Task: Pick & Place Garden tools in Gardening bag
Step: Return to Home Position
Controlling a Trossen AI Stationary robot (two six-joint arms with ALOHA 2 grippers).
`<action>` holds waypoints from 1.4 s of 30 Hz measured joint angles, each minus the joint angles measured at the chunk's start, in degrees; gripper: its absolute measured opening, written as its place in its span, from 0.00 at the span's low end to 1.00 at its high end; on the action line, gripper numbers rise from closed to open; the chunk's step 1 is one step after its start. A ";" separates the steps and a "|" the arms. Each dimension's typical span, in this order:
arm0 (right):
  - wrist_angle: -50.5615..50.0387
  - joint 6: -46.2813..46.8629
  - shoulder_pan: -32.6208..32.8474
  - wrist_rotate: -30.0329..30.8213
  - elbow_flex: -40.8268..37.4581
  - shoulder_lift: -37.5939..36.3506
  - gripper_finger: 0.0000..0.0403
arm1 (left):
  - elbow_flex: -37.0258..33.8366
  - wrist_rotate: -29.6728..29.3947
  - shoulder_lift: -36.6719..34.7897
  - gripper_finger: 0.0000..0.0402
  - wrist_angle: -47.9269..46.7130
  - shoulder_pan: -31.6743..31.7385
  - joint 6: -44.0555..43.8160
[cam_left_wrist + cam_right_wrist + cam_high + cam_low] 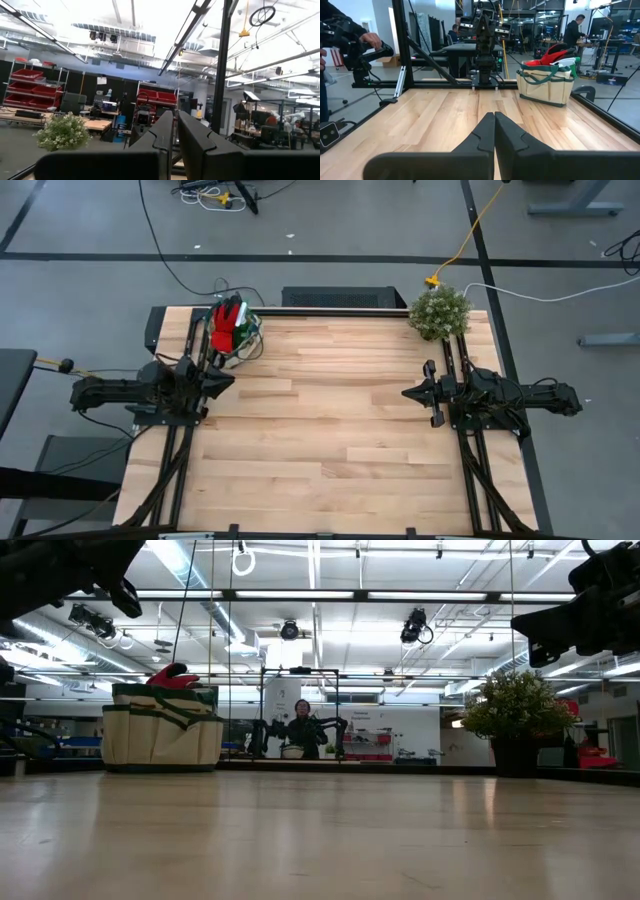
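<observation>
The gardening bag (232, 330), beige with green trim, stands upright on its base at the table's far left corner (162, 727) (546, 85). A red glove (551, 53) and a spray bottle's top (568, 62) stick out of its mouth; other garden tools are hidden. My left gripper (230, 378) is shut and empty, held above the table just near-side of the bag, tilted up toward the ceiling (175, 131). My right gripper (406, 393) is shut and empty at the table's right side, pointing level across the table (494, 119).
A bushy green plant (440, 312) in a dark pot stands at the far right corner (515, 712). The wooden tabletop (320, 430) stretches between the two arms. A person's hand (371, 39) holds a controller beyond the table; other people stand farther off in the room.
</observation>
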 joint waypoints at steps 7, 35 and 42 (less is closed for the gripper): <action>-0.01 0.02 0.02 0.01 0.00 0.00 0.03 | 0.00 -0.03 -3.58 0.08 -4.90 -0.02 0.42; 0.02 0.00 0.01 -0.02 0.01 0.00 0.03 | -0.07 -0.21 -3.76 0.08 -28.77 -1.92 0.71; 0.00 0.02 0.02 -0.02 0.00 0.00 0.03 | -0.07 -0.25 -3.74 0.08 -30.02 -1.92 3.30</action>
